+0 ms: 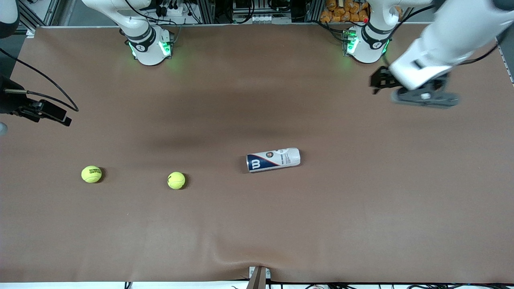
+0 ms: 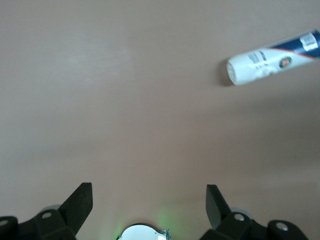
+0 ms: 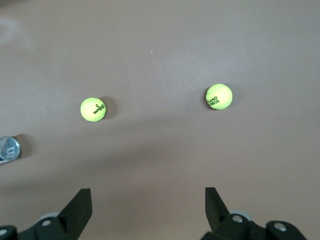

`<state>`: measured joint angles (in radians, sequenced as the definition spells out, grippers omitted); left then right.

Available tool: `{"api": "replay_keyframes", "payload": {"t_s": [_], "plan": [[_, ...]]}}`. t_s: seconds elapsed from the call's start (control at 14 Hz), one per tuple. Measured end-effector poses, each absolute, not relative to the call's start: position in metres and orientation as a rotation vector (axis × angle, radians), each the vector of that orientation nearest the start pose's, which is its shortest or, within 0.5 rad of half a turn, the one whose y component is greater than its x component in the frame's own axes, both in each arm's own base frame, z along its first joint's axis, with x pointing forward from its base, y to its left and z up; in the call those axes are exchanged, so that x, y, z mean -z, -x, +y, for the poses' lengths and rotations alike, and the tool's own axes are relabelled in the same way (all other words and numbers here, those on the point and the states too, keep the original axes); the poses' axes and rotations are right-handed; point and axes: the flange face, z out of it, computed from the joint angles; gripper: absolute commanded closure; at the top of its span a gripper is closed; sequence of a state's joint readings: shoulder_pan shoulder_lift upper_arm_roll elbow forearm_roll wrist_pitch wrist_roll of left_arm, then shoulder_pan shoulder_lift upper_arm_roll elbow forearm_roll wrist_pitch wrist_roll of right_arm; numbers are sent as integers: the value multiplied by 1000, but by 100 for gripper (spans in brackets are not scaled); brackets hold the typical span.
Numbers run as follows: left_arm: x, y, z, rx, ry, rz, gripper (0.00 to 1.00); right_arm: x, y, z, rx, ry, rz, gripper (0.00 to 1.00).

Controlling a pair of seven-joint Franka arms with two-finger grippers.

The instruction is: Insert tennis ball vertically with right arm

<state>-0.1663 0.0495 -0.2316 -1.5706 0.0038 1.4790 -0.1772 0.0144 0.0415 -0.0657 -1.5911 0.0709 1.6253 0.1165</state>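
Nearest the front camera, two tennis balls lie loose on the brown table (image 1: 361,224): one tennis ball (image 1: 176,180) at about nine o'clock from the can (image 1: 273,159), the second ball (image 1: 91,174) farther toward the right arm's end. The can lies on its side mid-table, so it likely must be stood upright before a vertical insertion. The right gripper (image 3: 148,205) hovers over the balls with jaws spread and empty, seemingly poised to pick; the left gripper (image 2: 149,202), also spread, is moving quickly at two o'clock from the can.
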Motion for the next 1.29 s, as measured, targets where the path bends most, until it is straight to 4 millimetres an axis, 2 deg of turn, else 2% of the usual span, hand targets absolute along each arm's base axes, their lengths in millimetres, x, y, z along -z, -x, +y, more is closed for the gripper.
{"api": "replay_keyframes", "payload": {"t_s": [0.29, 0.5, 0.64, 1.0, 1.14, 1.29], "plan": [[-548, -510, -303, -290, 3034, 585, 0, -586, -576, -25, -34, 3065, 273, 0], [-509, -491, -376, -290, 2923, 777, 0, -582, -578, -30, -36, 3067, 288, 0], [-484, -477, -415, -278, 2853, 871, 0, -568, -586, -46, -32, 3072, 307, 0], [-428, -477, -477, -220, 2854, 1013, 0, -503, -611, -120, -45, 3089, 225, 0], [-404, -478, -495, -210, 2842, 1098, 0, -475, -621, -134, -58, 3142, 158, 0], [-386, -483, -505, -208, 2809, 1199, 0, -450, -632, -139, -60, 3172, 124, 0]]}}
